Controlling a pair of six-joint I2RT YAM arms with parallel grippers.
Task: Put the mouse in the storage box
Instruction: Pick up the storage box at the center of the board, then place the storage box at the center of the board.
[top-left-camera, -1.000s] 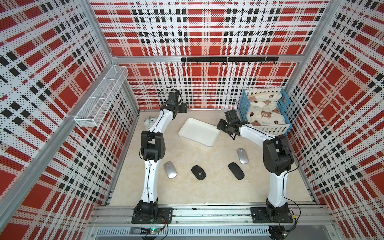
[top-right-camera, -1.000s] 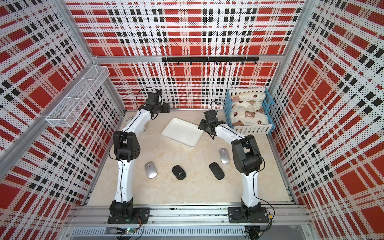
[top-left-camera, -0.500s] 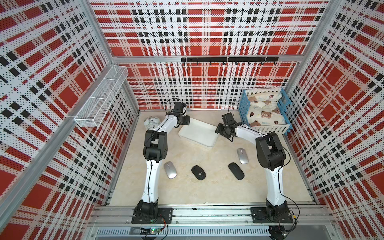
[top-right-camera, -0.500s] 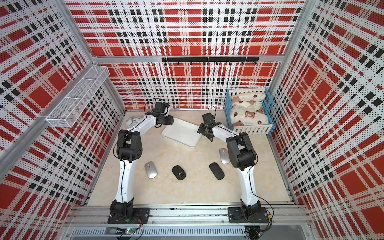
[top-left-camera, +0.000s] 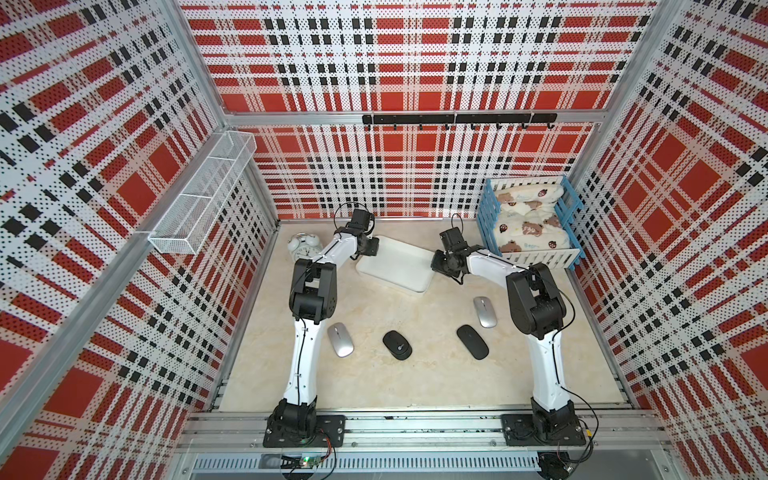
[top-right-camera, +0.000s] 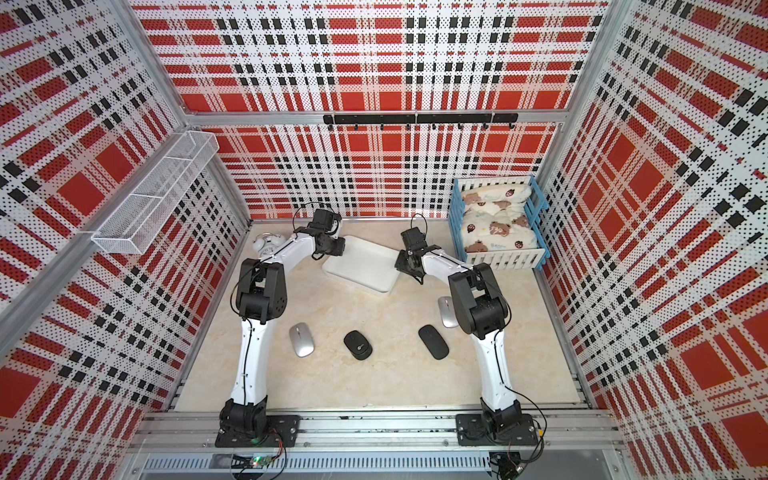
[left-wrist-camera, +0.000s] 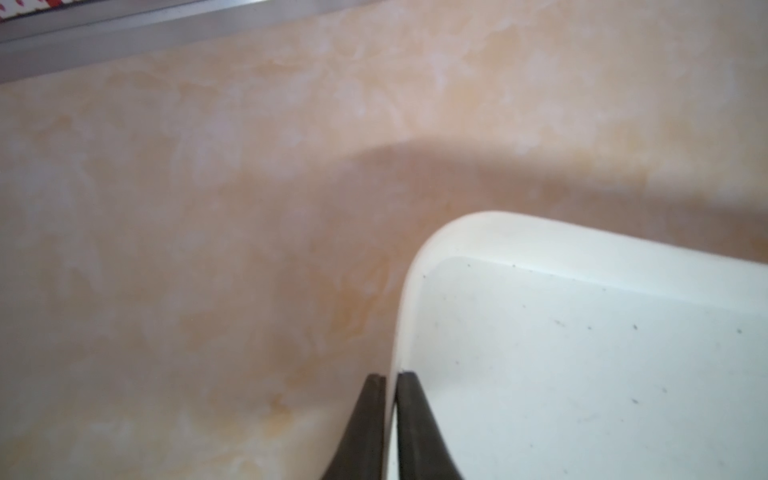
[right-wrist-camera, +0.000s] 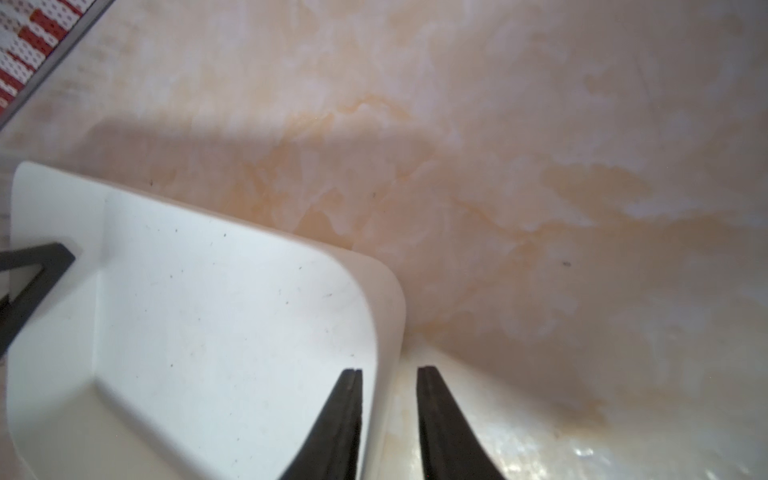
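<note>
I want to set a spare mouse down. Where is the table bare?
Bare: the front strip between the row of mice and the base rail; also the patch between the storage box and those mice. Crowded: the back, where the alarm clock, left gripper, right gripper and blue crate flank the box.

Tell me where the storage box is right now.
In both top views the storage box lies at the table's back middle, between the alarm clock and the blue crate, with the left gripper and right gripper at opposite ends.
</note>
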